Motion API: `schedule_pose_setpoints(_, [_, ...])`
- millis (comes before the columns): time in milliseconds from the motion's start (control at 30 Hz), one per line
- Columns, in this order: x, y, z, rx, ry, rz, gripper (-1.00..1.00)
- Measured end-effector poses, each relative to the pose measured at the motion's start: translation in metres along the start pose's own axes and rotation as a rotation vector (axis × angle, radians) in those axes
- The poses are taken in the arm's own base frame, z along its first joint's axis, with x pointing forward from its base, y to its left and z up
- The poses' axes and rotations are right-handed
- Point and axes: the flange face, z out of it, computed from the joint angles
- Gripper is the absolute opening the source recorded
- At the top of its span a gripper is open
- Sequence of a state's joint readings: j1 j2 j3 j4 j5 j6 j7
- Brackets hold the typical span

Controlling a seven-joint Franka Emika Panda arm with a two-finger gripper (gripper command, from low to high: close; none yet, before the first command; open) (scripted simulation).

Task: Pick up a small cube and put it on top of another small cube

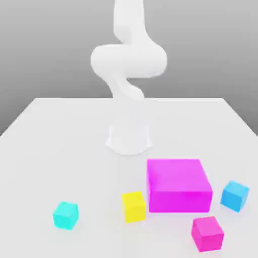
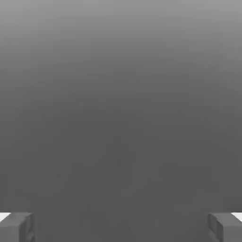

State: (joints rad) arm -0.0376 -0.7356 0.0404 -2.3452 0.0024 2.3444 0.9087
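The small yellow cube (image 1: 134, 206) rests on the white table near its front, just to the exterior view's left of a big magenta block (image 1: 178, 184). The white arm (image 1: 128, 60) rises from its base at the middle of the table and curls upward, high above the cubes. In the hand view my gripper (image 2: 121, 227) stands open, its two grey fingertips (image 2: 17, 227) set far apart with nothing between them, facing a plain grey backdrop.
A small cyan cube (image 1: 66, 215) sits at the front on the exterior view's left. A blue cube (image 1: 235, 195) lies to the right of the big block, and a small magenta cube (image 1: 207, 233) sits in front of it. The table (image 1: 60, 151) is white.
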Motion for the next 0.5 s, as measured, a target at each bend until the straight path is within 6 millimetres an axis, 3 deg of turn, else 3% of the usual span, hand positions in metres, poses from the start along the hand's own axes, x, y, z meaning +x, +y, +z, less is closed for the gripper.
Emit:
schedule_pose_setpoints(233, [-0.036,0.031,0.129,-0.188,-0.054,0.285,0.00])
schedule_pose_setpoints(500, [-0.090,0.101,0.244,-0.403,-0.085,0.613,0.00])
